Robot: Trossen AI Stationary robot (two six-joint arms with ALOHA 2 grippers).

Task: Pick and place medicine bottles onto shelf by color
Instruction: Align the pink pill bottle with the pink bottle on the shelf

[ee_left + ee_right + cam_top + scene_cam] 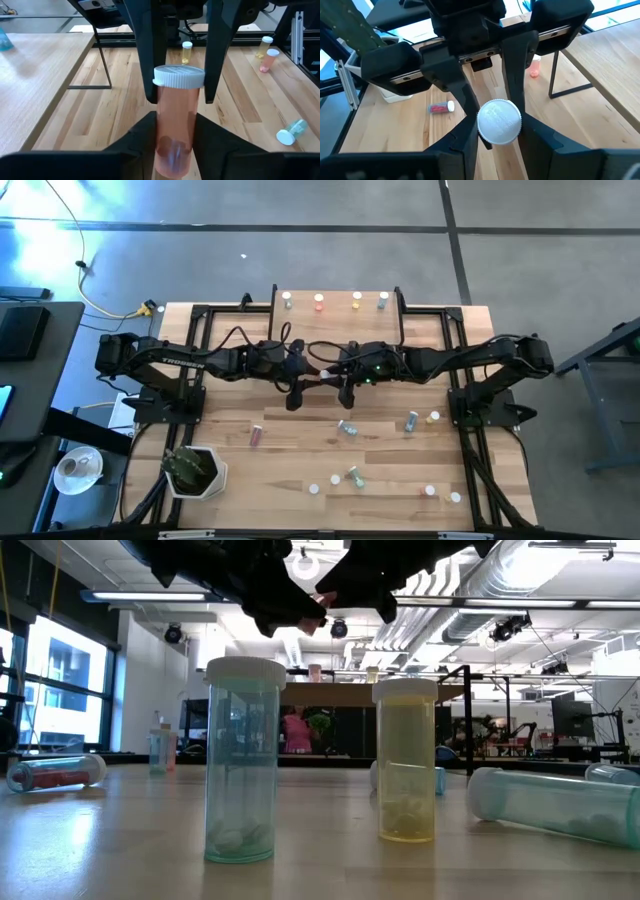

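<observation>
A pink medicine bottle (174,120) with a white cap hangs above the middle of the table, between my two grippers, which meet tip to tip. My left gripper (174,132) and my right gripper (499,127) are both shut on it. Just beyond them is the shelf (335,315), a small light-wood board on black legs. Several bottles stand in a row on its far edge, a red one (319,301) and a yellow one (357,300) among them. More bottles lie or stand on the near tabletop, such as a pink one (257,435) and a teal one (348,427). My left gripper pinches the pink bottle's body (172,142), toward its bottom end, between its two fingers. The fingers come from the table's left, slanting a little down, and lie along the bottle. The bottle is clear of the table. My right gripper pinches the bottle at its white cap end (499,121) between its two fingers (150,85). The fingers come from the table's right, slanting a little down. The cap faces back toward this arm's wrist.
In the low view a teal bottle (240,760) and a yellow bottle (405,760) stand upright close by. A red bottle (55,772) lies at the left and a clear teal one (550,802) at the right. A potted plant (192,470) stands at the near left corner.
</observation>
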